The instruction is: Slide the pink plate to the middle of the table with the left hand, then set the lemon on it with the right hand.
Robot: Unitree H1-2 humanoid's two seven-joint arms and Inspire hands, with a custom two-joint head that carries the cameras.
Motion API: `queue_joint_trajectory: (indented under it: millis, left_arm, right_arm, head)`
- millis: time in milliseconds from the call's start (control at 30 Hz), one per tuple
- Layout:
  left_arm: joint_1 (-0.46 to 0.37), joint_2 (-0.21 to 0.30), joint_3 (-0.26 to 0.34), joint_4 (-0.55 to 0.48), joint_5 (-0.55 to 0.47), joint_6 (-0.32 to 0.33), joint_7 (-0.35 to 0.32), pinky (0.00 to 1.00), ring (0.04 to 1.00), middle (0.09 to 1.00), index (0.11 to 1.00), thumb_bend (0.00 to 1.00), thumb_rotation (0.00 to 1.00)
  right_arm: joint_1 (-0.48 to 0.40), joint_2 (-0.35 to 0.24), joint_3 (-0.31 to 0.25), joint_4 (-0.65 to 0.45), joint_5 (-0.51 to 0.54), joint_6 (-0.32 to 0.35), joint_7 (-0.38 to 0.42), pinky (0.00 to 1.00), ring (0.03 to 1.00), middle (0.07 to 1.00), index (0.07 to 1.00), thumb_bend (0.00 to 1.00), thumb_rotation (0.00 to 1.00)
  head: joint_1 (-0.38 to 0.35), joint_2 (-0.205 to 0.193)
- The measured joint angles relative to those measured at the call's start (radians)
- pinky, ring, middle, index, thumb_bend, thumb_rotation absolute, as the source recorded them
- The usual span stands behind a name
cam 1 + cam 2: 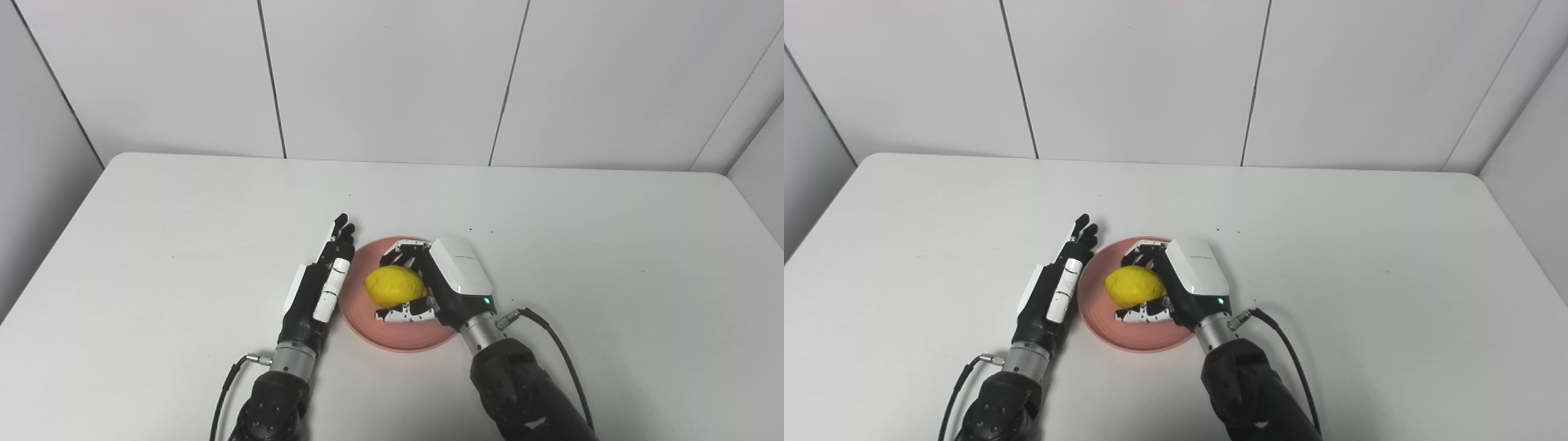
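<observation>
The pink plate (401, 338) lies on the white table, near the front and about midway across. On it is the yellow lemon (394, 285). My right hand (450, 278) reaches over the plate's right half. Its fingers curl over the far side of the lemon and its thumb presses the near side, so it is shut on the lemon. Whether the lemon rests on the plate or hangs just above it is unclear. My left hand (320, 286) lies open on its side, fingers straight and pointing away, its edge along the plate's left rim.
The white table (184, 233) stretches wide on both sides and behind the plate, ending at a panelled white wall. A few small dark specks (481, 231) mark the surface behind the right hand. Cables trail from both wrists.
</observation>
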Motion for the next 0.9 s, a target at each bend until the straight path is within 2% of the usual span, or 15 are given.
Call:
queue_joint_trajectory:
  millis: [67,100,167,233,267,433,567,700,800,900]
  left_arm:
    - [0.000,0.000,-0.001,0.000,0.000,0.000,0.000,0.99,0.989,0.984,0.974,0.69,1.00]
    - [0.000,0.000,-0.001,0.000,0.000,0.000,0.000,0.99,0.995,0.991,0.983,0.69,1.00]
    - [0.000,0.000,-0.001,0.001,-0.001,0.000,-0.001,0.99,0.999,0.998,0.993,0.70,1.00]
    - [0.000,0.002,-0.001,0.003,-0.006,-0.001,-0.003,0.99,0.998,0.996,0.992,0.70,1.00]
    - [-0.001,0.003,-0.002,0.004,-0.007,-0.002,-0.003,0.99,0.998,0.996,0.992,0.70,1.00]
    - [-0.002,0.005,-0.002,0.007,-0.009,-0.003,-0.003,0.97,0.994,0.994,0.987,0.70,1.00]
    - [-0.003,0.005,-0.001,0.007,-0.009,-0.003,-0.002,0.99,0.999,0.997,0.993,0.70,1.00]
    - [-0.003,0.005,0.003,0.007,-0.010,-0.003,-0.001,1.00,1.000,1.000,1.000,0.67,1.00]
    - [-0.003,0.004,0.009,0.010,-0.009,-0.004,0.000,1.00,1.000,1.000,1.000,0.68,1.00]
    - [-0.004,0.003,0.014,0.012,-0.008,-0.005,0.010,1.00,1.000,1.000,1.000,0.69,1.00]
  right_arm:
    - [0.002,-0.006,0.000,-0.010,-0.003,0.000,0.007,0.88,0.874,0.837,0.793,0.61,0.14]
    - [0.004,-0.011,-0.002,-0.019,-0.002,0.000,0.017,0.93,0.914,0.874,0.823,0.62,0.24]
    - [0.012,-0.016,-0.004,-0.035,0.002,0.000,0.028,0.98,0.947,0.911,0.851,0.65,0.34]
    - [0.024,-0.020,-0.015,-0.050,0.009,0.000,0.042,1.00,0.970,0.949,0.884,0.67,0.45]
    - [0.032,-0.020,-0.021,-0.068,0.013,0.000,0.046,1.00,0.971,0.951,0.886,0.67,0.45]
    - [0.054,-0.016,-0.030,-0.109,0.042,0.000,0.050,1.00,0.990,0.991,0.939,0.69,0.66]
    - [0.078,-0.012,-0.044,-0.124,0.078,-0.016,0.044,1.00,0.999,1.000,0.970,0.69,0.73]
    - [0.124,0.010,-0.081,-0.164,0.155,-0.039,0.039,0.99,0.993,1.000,0.999,0.72,0.85]
    - [0.144,0.022,-0.110,-0.168,0.194,-0.073,0.016,0.94,0.973,0.994,0.993,0.72,0.88]
    - [0.146,0.033,-0.148,-0.165,0.239,-0.106,-0.005,0.94,0.982,0.999,0.996,0.68,0.90]
  head:
    - [0.003,0.002]
    - [0.003,0.002]
    - [-0.002,-0.005]
    - [-0.003,-0.006]
    - [-0.003,-0.006]
    - [-0.005,-0.009]
    - [-0.006,-0.006]
    - [-0.011,-0.006]
    - [-0.009,-0.005]
    - [-0.012,-0.009]
